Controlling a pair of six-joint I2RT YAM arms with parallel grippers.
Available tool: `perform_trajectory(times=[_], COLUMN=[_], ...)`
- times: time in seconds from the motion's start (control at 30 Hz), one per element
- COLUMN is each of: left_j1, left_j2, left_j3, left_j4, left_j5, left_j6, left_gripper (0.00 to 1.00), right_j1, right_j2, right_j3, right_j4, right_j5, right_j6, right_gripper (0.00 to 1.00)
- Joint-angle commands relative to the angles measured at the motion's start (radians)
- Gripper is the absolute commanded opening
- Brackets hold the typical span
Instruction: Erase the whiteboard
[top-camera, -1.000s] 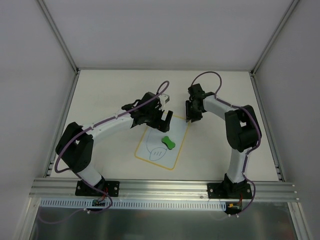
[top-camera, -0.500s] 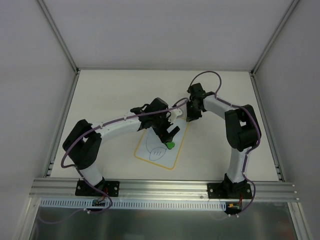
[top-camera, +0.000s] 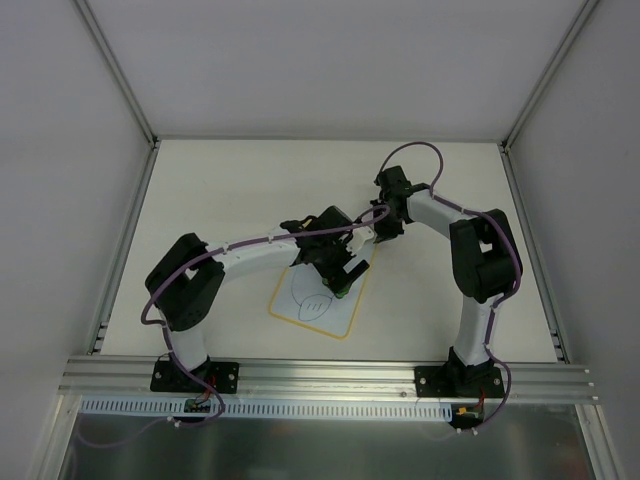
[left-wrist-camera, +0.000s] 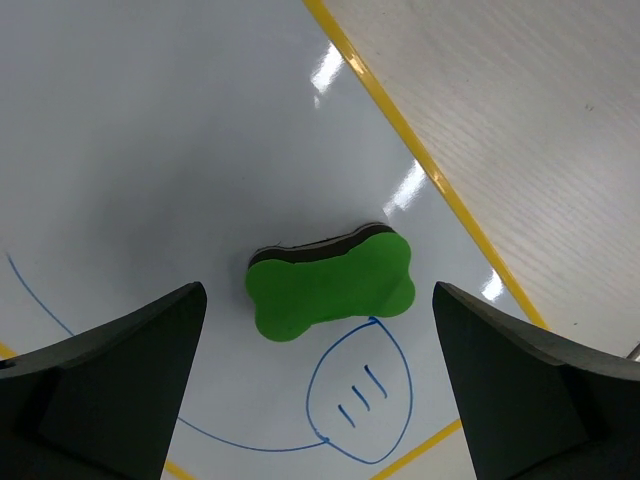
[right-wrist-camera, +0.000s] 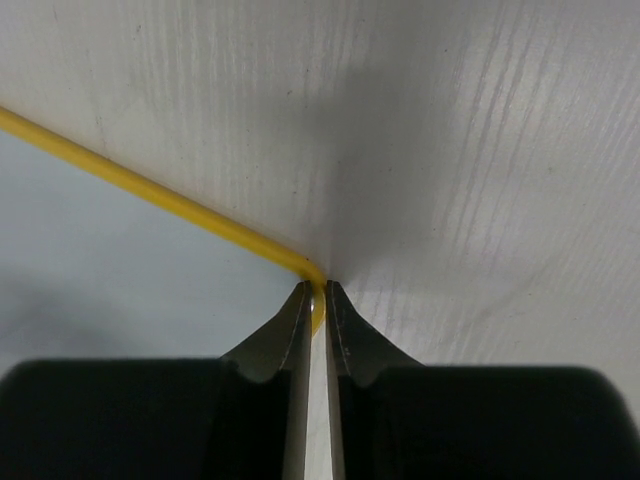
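While the left arm has swung in from the far side of the board and dropped low over it, the top view now shows the left claw (top-camera: 345, 279) sitting right above the green bone-shaped foam eraser (top-camera: 343, 291), which lies on the small flat white whiteboard with rounded corners and a thin yellow border (top-camera: 312, 305). The board lies flat on the pale wood-grain counter (top-camera: 220, 190), in the middle between the two arms. The right claw (top-camera: 385, 232) has stayed at the board's far right corner. That reads as one arm pinning the board while the other goes for the eraser, so no wiping has started. Over to the left wrist: the left claw (left-wrist-camera: 320, 290) gapes fully wide, holding nothing, its fingers (left-wrist-camera: 130, 390) straddling the eraser (left-wrist-camera: 330, 282) without touching it. Blue pen marks (left-wrist-camera: 360, 400), an oval with three short strokes and a long curve, are unerased just beside the eraser. Now the right wrist: the right claw (right-wrist-camera: 316, 300) has narrowed to a sliver, and its tips pinch the yellow rim at the whiteboard's (right-wrist-camera: 100, 270) rounded corner. No container appears in any view.
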Motion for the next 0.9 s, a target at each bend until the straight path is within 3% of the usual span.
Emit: perform_trajectory(times=[0.0,0.27,0.87], left_j1=[-0.031,-0.048,-0.074], left_j2=[-0.001,0.015,0.071], left_j3=[0.035,0.042,0.057], left_j4=[-0.011,-0.036,-0.045], left_j5=[-0.092,-0.238,-0.201], left_j6=[-0.091,-0.154,-0.191], left_gripper=[0.99,0.99,0.93], right_j1=[-0.004,-0.010,-0.017], right_j2=[0.014,0.014,0.026], right_j3=[-0.013,-0.018,-0.018], right_j4=[-0.010,-0.009,-0.009], right_j5=[0.011,0.009,0.006], right_j6=[0.008,0.012,0.017], right_gripper=[0.04,0.03,0.00])
